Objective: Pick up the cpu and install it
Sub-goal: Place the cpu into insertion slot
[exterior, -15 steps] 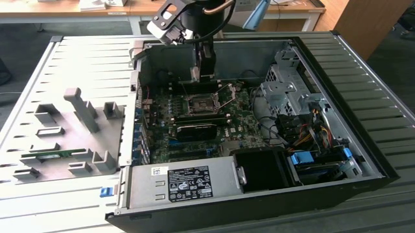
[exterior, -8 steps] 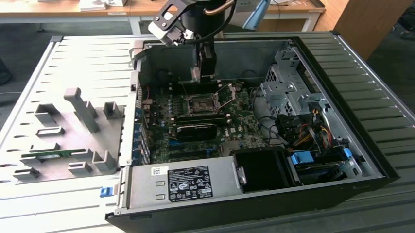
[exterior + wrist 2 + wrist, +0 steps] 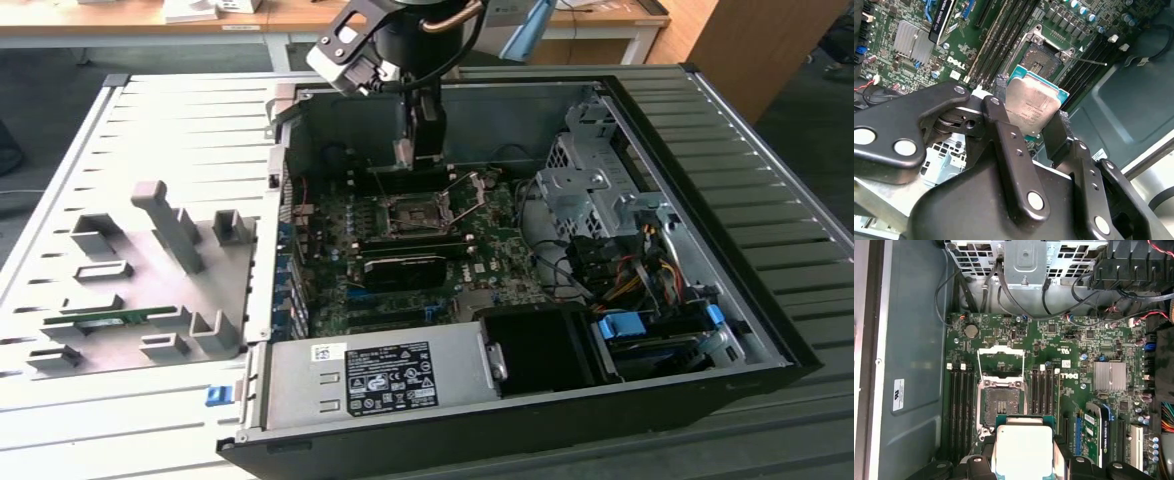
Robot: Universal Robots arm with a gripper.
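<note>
We see an open computer case (image 3: 534,430) lying on its side on a slatted table (image 3: 174,120). A grey fixture tray (image 3: 134,290) sits beside it on the exterior view's left. Inside the case, a labelled metal box (image 3: 380,385) fills the near corner, and the green motherboard (image 3: 501,235) covers most of the floor behind it. The arm reaches down into the case over the far part of the board. Near the middle of the board we find the square socket (image 3: 1002,407), flanked by dark memory slots (image 3: 960,410), its metal frame (image 3: 1000,362) flipped up so the contact field lies bare. The gripper (image 3: 1029,125) is clenched on the cpu (image 3: 1031,107), its black fingers (image 3: 1004,135) pressing two opposite edges of the chip. In both wrist views the silvery top faces the cameras. The cpu hangs above the board close to the open socket, not seated in it.
</note>
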